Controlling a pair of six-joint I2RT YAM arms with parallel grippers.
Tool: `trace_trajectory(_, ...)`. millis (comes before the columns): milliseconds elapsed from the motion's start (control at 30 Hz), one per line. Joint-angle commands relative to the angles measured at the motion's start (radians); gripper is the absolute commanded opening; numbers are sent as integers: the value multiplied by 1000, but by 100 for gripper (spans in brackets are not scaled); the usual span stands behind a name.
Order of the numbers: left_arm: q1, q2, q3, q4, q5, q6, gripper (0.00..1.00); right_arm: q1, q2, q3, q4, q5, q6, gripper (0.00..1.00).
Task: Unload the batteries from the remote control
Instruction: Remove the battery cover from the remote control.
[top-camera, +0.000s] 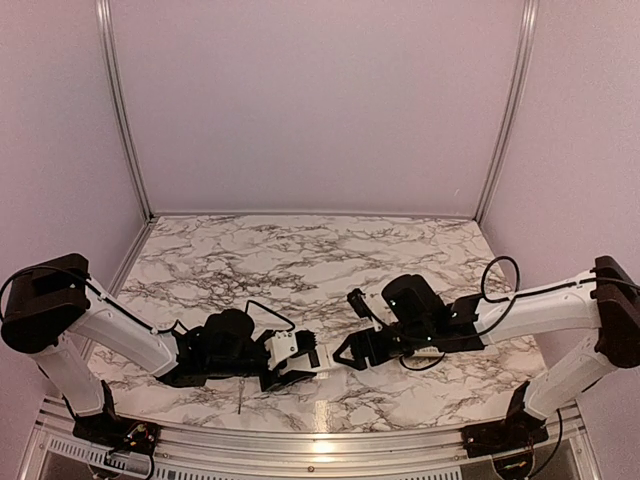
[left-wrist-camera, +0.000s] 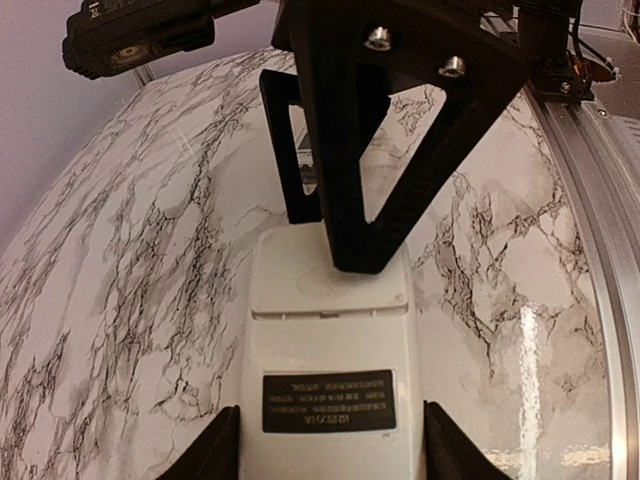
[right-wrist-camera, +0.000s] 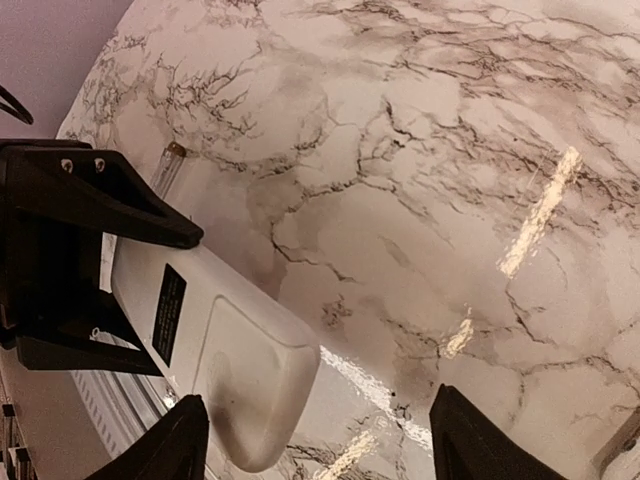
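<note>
My left gripper (top-camera: 295, 365) clamps the white remote (left-wrist-camera: 330, 360) by its sides, so my black fingers (right-wrist-camera: 120, 210) block both long edges there. My right gripper (top-camera: 348, 358) stands spread at the remote's free end with one finger (left-wrist-camera: 335, 200) over the cover, closing off the room straight above it. Past both grippers the marble table (top-camera: 300, 250) lies open toward the back wall (top-camera: 320, 100). The metal rail (left-wrist-camera: 590, 250) along the near edge hems me in close beside the remote.
</note>
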Motion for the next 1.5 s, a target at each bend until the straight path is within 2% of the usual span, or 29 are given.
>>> trace_trajectory(0, 3, 14, 29, -10, 9, -3, 22, 6, 30, 58, -37, 30, -14, 74)
trace_trajectory(300, 3, 33, 47, -18, 10, -3, 22, 13, 79, 97, -30, 4, -27, 74)
trace_trajectory(733, 3, 34, 49, -23, 11, -2, 22, 14, 141, 91, -33, 76, -35, 66)
trace_trajectory(967, 3, 36, 50, -25, 7, -2, 22, 14, 140, 76, -55, 125, -28, 43)
trace_trajectory(1333, 3, 35, 50, -27, 3, -2, 22, 16, 114, 64, -74, 154, -31, 24)
trace_trajectory(1467, 3, 35, 50, -29, 0, -2, 22, 16, 110, 63, -76, 151, -36, 12)
